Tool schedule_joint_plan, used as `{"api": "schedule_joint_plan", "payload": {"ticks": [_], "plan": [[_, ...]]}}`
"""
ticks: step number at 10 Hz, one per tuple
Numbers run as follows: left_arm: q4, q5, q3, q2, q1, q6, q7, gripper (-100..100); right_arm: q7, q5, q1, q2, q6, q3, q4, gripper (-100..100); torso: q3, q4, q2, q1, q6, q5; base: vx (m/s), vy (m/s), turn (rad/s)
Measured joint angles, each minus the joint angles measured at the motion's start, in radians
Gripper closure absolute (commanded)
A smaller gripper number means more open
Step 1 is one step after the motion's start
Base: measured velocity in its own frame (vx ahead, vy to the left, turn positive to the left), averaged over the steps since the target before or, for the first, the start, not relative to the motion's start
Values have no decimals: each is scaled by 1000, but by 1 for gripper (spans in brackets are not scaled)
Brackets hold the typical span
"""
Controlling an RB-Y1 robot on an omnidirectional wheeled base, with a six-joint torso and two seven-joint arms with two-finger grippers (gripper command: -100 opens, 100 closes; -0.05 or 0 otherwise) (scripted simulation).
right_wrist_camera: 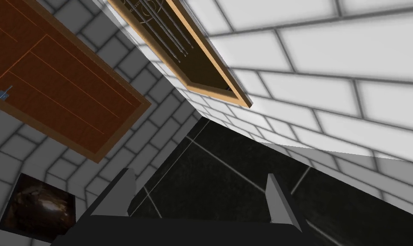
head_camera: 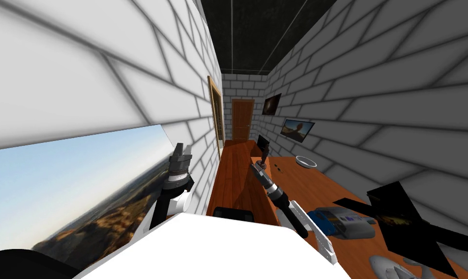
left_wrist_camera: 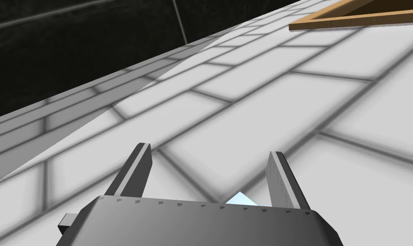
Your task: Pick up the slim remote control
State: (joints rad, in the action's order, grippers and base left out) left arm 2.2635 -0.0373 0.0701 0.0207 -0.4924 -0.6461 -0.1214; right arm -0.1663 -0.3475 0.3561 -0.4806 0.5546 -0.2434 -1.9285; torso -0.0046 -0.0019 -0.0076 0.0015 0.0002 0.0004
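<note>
A long brown wooden table (head_camera: 315,189) runs along the right wall. A thin dark item (head_camera: 278,167) lies on it near a white bowl; it is too small to tell whether it is the slim remote. My right gripper (head_camera: 263,160) hangs over the table's left edge, tilted upward. In the right wrist view the right gripper (right_wrist_camera: 200,196) is open with nothing between its fingers (right_wrist_camera: 280,200), facing the ceiling and a door. My left gripper (head_camera: 182,151) is raised by the left wall, and the left gripper (left_wrist_camera: 210,171) stands open and empty.
On the table sit a white bowl (head_camera: 305,161), a blue and grey box (head_camera: 342,222), a flat black shape (head_camera: 402,218) and a small dark screen (head_camera: 263,142). A wooden floor strip (head_camera: 233,174) leads to a brown door (head_camera: 241,118). A window (head_camera: 73,193) is at left.
</note>
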Motion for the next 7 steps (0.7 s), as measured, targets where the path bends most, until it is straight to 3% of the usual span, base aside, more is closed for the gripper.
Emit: {"api": "schedule_joint_plan", "payload": {"ticks": [7], "plan": [[0,0,0,0,0,0,0,0,-74,-175,-53,-177,-5,-96,129,-100,1,0,2,-1,0,0,97,5,-22]]}}
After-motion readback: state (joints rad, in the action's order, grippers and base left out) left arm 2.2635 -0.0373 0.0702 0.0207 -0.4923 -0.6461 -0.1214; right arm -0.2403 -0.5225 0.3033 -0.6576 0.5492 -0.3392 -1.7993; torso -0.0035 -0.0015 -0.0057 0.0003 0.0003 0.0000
